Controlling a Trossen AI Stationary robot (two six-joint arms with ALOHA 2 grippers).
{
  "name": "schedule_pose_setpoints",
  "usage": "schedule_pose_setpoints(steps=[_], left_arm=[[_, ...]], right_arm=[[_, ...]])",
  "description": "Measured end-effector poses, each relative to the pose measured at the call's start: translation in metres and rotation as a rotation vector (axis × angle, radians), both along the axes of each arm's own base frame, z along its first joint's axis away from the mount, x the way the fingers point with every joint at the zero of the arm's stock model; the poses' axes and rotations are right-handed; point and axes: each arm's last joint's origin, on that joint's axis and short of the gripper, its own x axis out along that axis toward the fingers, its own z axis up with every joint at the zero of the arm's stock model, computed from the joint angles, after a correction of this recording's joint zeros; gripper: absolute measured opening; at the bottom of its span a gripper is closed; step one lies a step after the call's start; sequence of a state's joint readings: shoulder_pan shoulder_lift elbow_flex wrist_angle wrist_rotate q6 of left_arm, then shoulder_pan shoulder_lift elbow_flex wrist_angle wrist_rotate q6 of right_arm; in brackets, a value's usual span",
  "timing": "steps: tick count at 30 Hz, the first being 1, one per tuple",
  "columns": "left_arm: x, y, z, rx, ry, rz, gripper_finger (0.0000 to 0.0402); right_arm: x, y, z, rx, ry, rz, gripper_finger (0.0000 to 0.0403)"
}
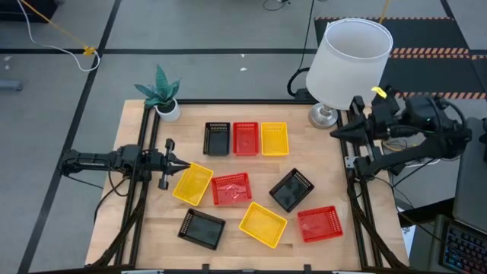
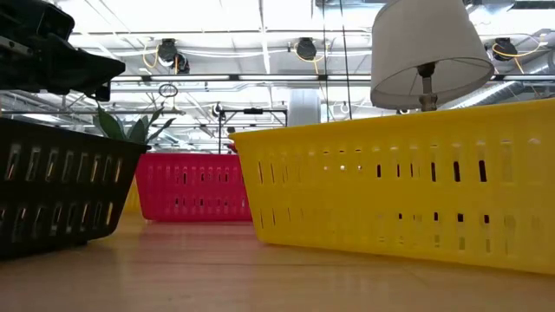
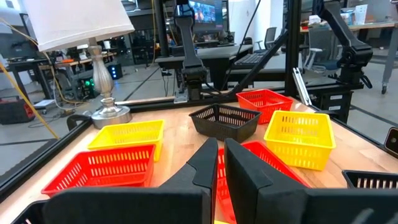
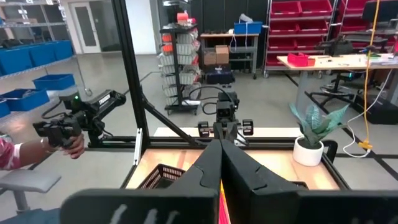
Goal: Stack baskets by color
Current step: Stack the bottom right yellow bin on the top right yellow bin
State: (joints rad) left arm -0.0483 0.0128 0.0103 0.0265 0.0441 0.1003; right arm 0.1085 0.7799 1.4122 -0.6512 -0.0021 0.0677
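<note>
Nine baskets lie on the table, none stacked yet: a tidy row of black, red and yellow at the far side, and six scattered across the near half. Left gripper hovers at the left edge of the table, fingers drawn nearly together with only a thin slit between them in the left wrist view, holding nothing. Directly ahead of its tips, just beside them, sits a tilted yellow basket; this is the closest tray to either arm. Its long axis runs diagonally, skewed from the gripper's line of reach, so my reading is that the wrist must turn, and the fingers must spread, before a rim can be taken. Beyond that tray, further along the same reach, lies a red basket, then a black one set on the diagonal. Nearer the front edge, off to the gripper's side, are a second black basket, a yellow one and a red one. Right gripper is moving at the right edge beside the base of the white lamp, fingers pressed shut and empty, well apart from every loose tray. A potted plant stands at the far left corner. Judgement: left arm is far better placed for the opening pick.
</note>
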Motion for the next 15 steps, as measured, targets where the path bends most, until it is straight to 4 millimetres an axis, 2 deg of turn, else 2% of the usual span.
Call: schedule_pose_setpoints(steps=[5, 15], left_arm=[[0.0, 0.0, 0.0, 0.0, 0.001, 0.0, 0.0033], [0.0, 0.0, 0.001, -0.018, -0.012, 0.0, 0.0033]], right_arm=[[0.009, 0.001, 0.008, -0.001, 0.01, 0.0, 0.0], [0.025, 0.003, 0.004, -0.006, 0.047, 0.0, 0.0]])
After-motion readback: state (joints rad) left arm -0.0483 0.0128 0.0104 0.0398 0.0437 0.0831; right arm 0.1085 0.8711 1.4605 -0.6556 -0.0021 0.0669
